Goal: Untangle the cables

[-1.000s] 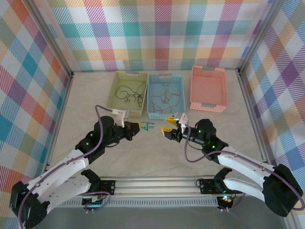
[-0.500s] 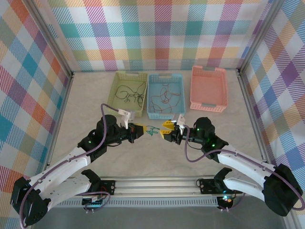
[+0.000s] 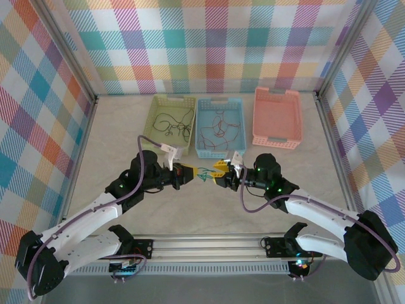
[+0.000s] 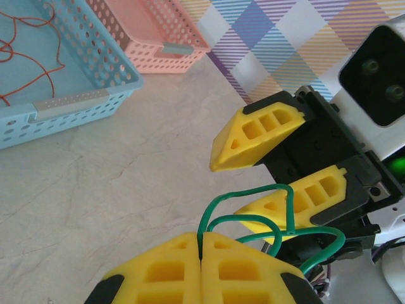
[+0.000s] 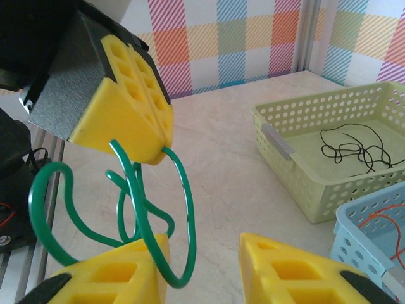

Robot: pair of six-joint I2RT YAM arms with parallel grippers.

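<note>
Pale tabletop, green cable looped, spanning left-right

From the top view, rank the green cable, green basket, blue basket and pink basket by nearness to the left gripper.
1. Green cable, pinched in the left gripper.
2. Green basket, back left, and blue basket, back right: too close to call.
3. Pink basket, far right.

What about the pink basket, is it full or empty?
Empty. The pink basket shows only its bare floor inside, while the blue basket beside it holds orange wires.
</note>
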